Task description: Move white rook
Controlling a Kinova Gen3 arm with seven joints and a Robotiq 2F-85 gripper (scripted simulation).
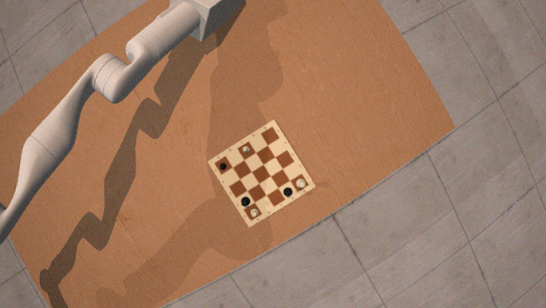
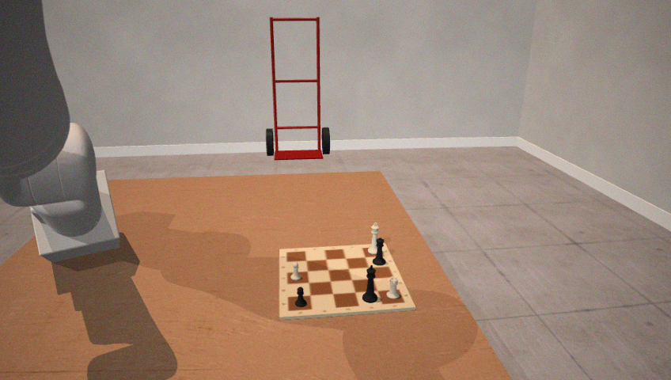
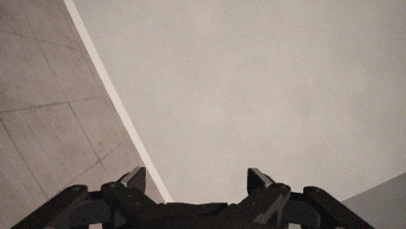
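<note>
The small chessboard (image 1: 261, 172) lies on the brown table, also in the exterior view (image 2: 341, 281). The white rook (image 2: 392, 287) stands upright in the board's near right corner, next to a tall black piece (image 2: 370, 284); from above, the rook (image 1: 253, 212) is at the board's bottom corner. My gripper (image 3: 196, 178) shows only in the wrist view. It is open and empty, and faces a wall and floor, far from the board. The arm (image 1: 54, 130) stretches from its base block (image 1: 206, 1) toward the lower left.
Other pieces: a white pawn (image 2: 295, 271), a black pawn (image 2: 300, 297), a tall white piece (image 2: 374, 237) and a black piece (image 2: 379, 252) at the far right corner. A red hand truck (image 2: 295, 89) stands by the back wall.
</note>
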